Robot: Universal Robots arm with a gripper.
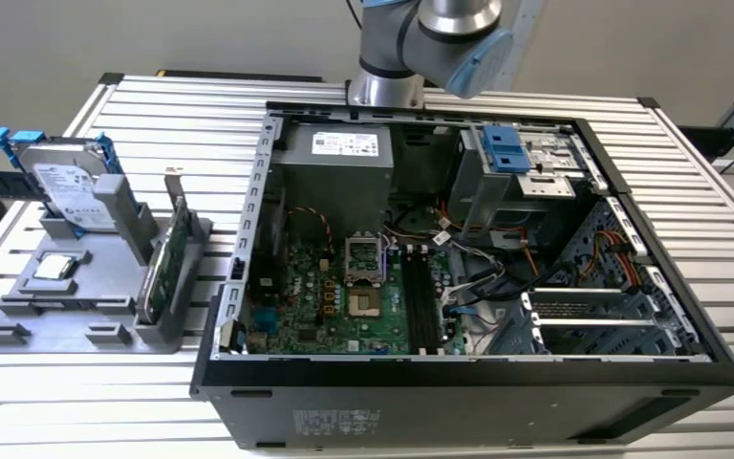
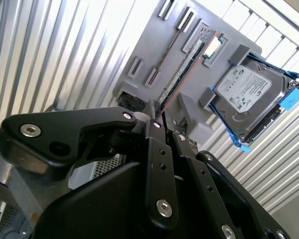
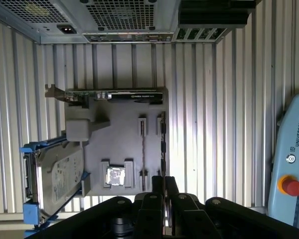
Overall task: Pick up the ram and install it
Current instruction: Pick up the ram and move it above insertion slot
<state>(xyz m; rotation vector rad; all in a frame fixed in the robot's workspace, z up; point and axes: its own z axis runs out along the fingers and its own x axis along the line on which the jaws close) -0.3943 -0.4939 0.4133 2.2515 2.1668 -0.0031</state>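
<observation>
Now | one ram (image 2: 182, 69) stands on edge in gray holder (image 2: 154, 45), likely so it pinches easily | claw (image 2: 159, 113) closed on another, holding it up over the holder

Ram (image 2: 183, 67): long, thin dark stick with a row of chips on its face and a reddish-brown strip along one long edge. One stands on edge in a slot of the grey holder (image 1: 87, 251) at the exterior view's left, lengthwise left-right, just beside the processor chip (image 2: 213, 47). Not installed.
</observation>
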